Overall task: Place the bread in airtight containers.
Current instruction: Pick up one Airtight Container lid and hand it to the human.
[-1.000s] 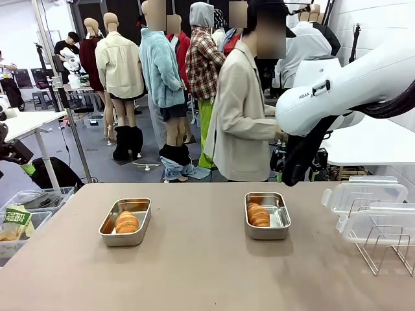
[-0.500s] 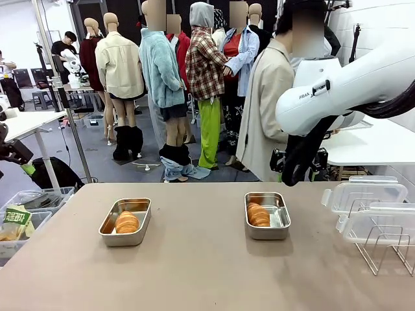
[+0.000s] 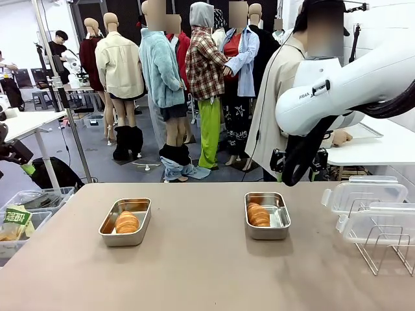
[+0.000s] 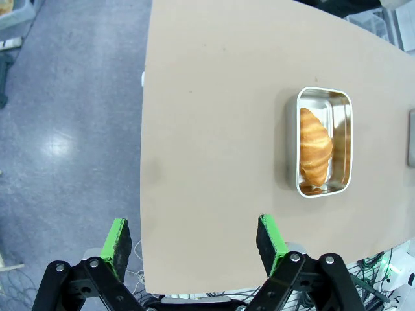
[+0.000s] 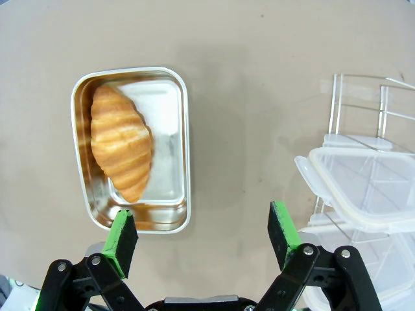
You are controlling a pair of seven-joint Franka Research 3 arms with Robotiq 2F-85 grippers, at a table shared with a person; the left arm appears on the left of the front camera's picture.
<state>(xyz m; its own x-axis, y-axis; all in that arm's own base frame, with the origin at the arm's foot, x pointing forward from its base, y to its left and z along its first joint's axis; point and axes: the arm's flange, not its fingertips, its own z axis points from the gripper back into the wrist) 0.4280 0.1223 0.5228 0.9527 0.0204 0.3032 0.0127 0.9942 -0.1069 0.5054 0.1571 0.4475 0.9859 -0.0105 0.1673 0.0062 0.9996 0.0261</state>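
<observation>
Steel and uncovered, the right pan sits on the tan desk with the right roll inside it, a golden ridged roll lying along the pan's left wall. To the right pan's left, well apart from it and in line with it, stands the left pan. This one is also lidless and holds the left roll near its middle.

To the right pan's right, with bare desk between them, two clear plastic lids rest on a wire rack, one overlapping the other.

The right fingers hang above one short end of the right pan. They are spread wide and hold nothing, and one green pad lines up with a corner of the pan. The white right arm arches high above the right pan's far right side.

The left fingers are also spread apart and empty. They hover over the desk's edge on the far side of the left pan from the right pan, and both are clear of the desk.

Beyond the right pan, past the desk's far edge, a person in a beige coat stands turned away.
</observation>
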